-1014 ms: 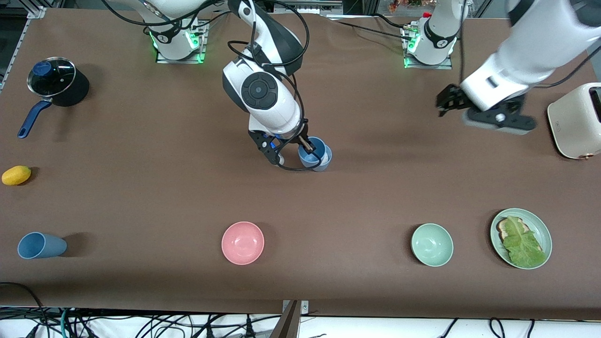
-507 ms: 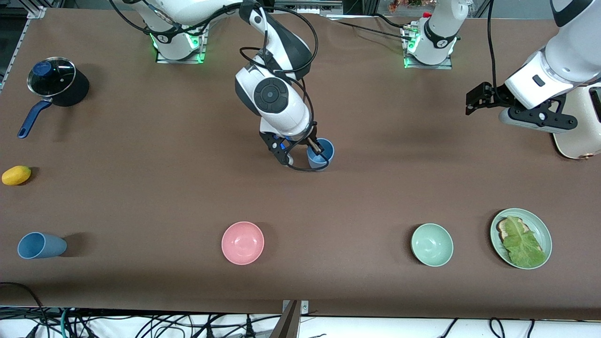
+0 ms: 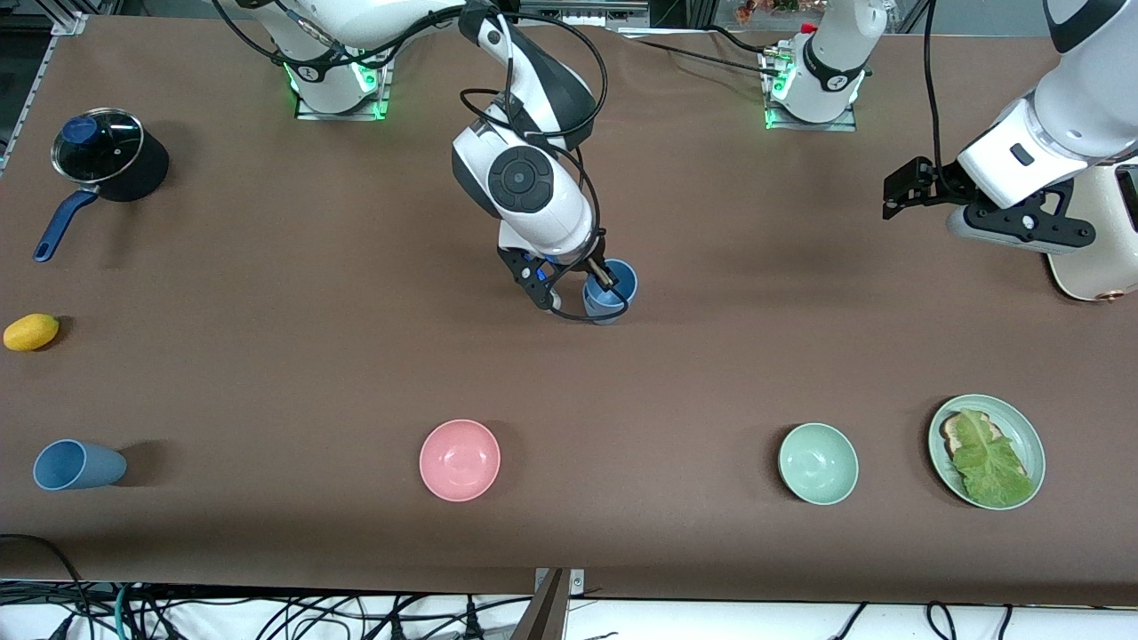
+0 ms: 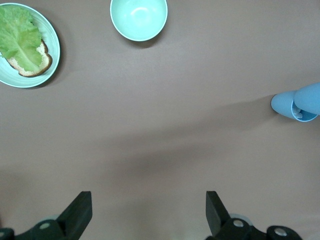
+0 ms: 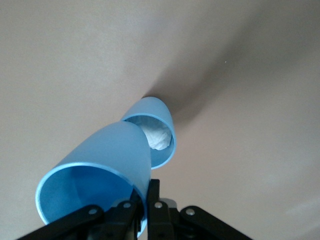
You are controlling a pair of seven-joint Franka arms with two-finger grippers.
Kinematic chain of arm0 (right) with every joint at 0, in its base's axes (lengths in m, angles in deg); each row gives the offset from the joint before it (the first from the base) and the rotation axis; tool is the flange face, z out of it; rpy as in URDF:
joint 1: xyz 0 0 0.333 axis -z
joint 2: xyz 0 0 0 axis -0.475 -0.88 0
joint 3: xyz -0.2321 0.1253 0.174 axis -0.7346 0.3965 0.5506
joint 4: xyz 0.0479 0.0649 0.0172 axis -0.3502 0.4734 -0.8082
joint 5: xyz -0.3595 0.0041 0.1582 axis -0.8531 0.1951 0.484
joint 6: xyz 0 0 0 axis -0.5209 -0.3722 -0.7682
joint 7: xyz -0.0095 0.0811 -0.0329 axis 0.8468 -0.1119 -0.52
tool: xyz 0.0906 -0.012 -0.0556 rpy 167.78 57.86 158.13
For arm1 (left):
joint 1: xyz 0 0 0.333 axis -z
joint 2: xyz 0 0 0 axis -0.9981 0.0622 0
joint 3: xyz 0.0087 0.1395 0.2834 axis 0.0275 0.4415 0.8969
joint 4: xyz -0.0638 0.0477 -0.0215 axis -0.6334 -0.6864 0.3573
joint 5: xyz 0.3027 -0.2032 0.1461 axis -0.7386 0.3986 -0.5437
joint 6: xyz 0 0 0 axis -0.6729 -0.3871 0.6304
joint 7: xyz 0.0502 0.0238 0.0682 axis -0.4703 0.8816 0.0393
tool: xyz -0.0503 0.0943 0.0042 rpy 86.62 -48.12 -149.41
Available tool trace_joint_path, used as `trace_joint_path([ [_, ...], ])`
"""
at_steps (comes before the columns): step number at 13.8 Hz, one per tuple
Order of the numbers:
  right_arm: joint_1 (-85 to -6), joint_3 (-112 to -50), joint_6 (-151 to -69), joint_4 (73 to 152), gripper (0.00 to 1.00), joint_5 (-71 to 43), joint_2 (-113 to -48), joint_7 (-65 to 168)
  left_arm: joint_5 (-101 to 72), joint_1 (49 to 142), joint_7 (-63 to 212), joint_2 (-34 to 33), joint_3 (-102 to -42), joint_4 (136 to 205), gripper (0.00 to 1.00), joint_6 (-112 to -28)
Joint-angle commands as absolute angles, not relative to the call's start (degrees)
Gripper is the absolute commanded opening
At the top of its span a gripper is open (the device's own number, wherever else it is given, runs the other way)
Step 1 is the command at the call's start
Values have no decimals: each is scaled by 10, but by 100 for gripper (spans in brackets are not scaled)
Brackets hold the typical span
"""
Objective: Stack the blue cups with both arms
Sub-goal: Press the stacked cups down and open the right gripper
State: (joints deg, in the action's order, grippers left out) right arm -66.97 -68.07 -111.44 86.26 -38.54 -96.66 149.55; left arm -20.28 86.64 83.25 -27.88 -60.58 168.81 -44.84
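My right gripper [image 3: 603, 279] is shut on the rim of a sky-blue cup [image 3: 615, 286] and holds it tilted just over a second sky-blue cup [image 3: 605, 313] that stands mid-table. In the right wrist view the held cup [image 5: 100, 170] points its base at the mouth of the standing cup [image 5: 159, 131], which has something white inside; my right gripper [image 5: 148, 192] pinches the held cup's wall. A duller grey-blue cup [image 3: 76, 465] lies on its side near the front camera at the right arm's end. My left gripper [image 3: 898, 191] is open and empty, up beside the toaster [image 3: 1089, 231].
A pink bowl [image 3: 460, 460], a pale-green bowl [image 3: 818, 463] and a green plate [image 3: 1027, 431] with toast and lettuce sit near the front camera. A lidded black pot [image 3: 107, 156] and a yellow fruit [image 3: 31, 332] are at the right arm's end.
My right gripper has carried the held cup a little toward the left arm's end, over the standing cup. My left arm has pulled back toward the toaster and stopped.
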Motion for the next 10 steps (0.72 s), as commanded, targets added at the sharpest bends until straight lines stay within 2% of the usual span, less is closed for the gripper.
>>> trace_joint_path([
  [1, -671, -684, -1076, 839, 0, -372, -969, 1504, -198, 866, 837, -270, -607, 1668, 100, -435],
  [3, -670, -684, -1056, 839, 0, -372, -965, 1499, -198, 867, 837, -269, -608, 1667, 100, -435],
  [10, -674, -685, -1066, 846, 0, -375, -977, 1498, -198, 865, 837, -269, -607, 1667, 100, -428],
])
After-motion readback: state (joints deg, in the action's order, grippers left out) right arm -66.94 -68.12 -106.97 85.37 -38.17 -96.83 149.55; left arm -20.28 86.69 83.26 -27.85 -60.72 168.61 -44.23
